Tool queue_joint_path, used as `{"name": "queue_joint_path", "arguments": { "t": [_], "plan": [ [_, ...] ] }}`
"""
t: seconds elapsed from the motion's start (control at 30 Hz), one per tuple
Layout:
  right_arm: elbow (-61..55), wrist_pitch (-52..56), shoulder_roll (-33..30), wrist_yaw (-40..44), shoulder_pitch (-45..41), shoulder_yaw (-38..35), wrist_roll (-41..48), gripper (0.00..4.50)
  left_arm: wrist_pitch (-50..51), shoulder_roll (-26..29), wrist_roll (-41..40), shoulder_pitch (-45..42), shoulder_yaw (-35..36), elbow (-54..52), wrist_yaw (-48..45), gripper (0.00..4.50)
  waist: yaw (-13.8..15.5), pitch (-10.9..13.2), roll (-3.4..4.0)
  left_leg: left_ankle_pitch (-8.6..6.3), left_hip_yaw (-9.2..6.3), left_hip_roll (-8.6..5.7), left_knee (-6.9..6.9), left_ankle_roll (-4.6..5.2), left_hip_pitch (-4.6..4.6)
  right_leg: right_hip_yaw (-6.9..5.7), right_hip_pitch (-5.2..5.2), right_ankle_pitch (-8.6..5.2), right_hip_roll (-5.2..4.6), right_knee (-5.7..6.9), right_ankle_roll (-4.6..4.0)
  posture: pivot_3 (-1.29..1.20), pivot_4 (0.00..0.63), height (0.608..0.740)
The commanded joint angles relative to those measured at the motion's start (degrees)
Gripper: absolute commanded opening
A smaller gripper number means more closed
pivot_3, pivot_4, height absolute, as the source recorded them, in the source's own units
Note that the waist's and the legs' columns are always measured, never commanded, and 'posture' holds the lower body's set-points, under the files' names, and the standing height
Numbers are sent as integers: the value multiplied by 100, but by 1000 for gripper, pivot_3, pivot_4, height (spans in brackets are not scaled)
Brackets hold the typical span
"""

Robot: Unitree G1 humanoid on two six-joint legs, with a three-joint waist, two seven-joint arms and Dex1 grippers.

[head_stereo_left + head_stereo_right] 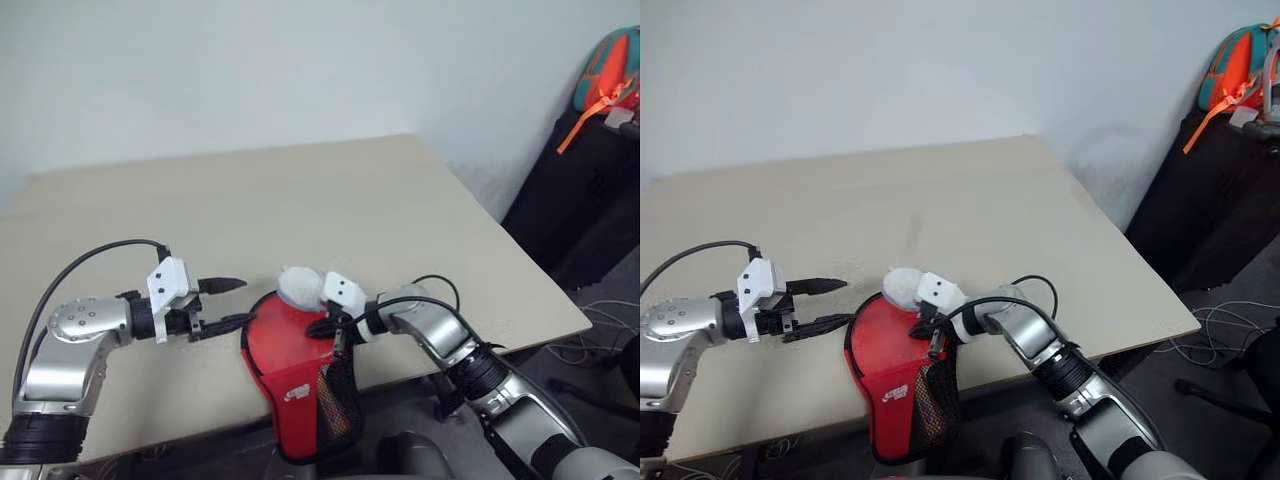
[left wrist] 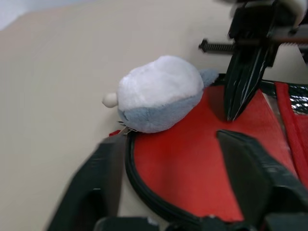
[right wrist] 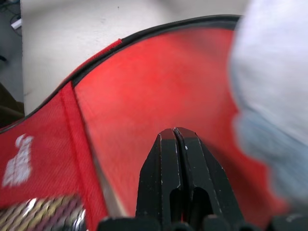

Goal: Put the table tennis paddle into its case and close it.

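Note:
The case (image 1: 285,350) lies red face up at the table's front edge. Its black zip rim runs round it, and its mesh-pocket end hangs over the edge. The table tennis paddle is hidden. A soft white-and-grey lump (image 1: 298,286) rests on the case's far rim. My left gripper (image 1: 232,303) hovers just left of the case, open, fingers level and pointing at the rim, nothing between them. My right gripper (image 1: 320,328) is shut, its tips down on the red face (image 3: 144,96) beside the lump (image 3: 274,96). I see nothing pinched between the fingers (image 3: 166,159).
The beige table (image 1: 300,190) stretches bare behind the case, with its right edge close to my right arm. Off to the right stands dark furniture bearing an orange and teal bag (image 1: 610,70), and cables (image 1: 590,345) lie on the floor.

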Motion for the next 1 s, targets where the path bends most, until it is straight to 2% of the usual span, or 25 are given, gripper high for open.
{"name": "queue_joint_path", "arguments": {
  "t": [0.03,0.2,0.37,0.63,1.0],
  "plan": [
    [-756,271,-292,176,-49,-308,338,0,75,-135,-91,57,-6,-187,155,1771,0,0,-1,0,0,0,-1,0,0,0,0,0,0,0,0,0,0,706],
    [-1279,510,-814,277,-31,-547,585,0,123,-401,-16,205,-261,-246,274,34,7,1,2,0,-1,0,-1,0,0,-3,3,0,-1,-10,0,0,0,706],
    [-1521,679,-1247,338,-169,-810,813,1649,-73,-620,224,281,-581,-89,361,0,3,1,0,-1,-1,-1,-1,0,-1,-6,3,0,-3,-17,0,0,0,706],
    [-1350,593,-1358,274,-430,-911,882,4469,-161,-800,426,-14,-931,237,388,0,5,3,4,-4,-1,1,-2,-4,-1,-11,-2,0,-4,-18,0,0,0,706],
    [-653,415,-747,-186,-852,-860,756,4489,-54,-1146,648,-275,-1307,339,674,0,1,2,3,-3,0,2,-2,-3,-1,-10,0,0,-2,-14,0,0,0,706]
  ]
}}
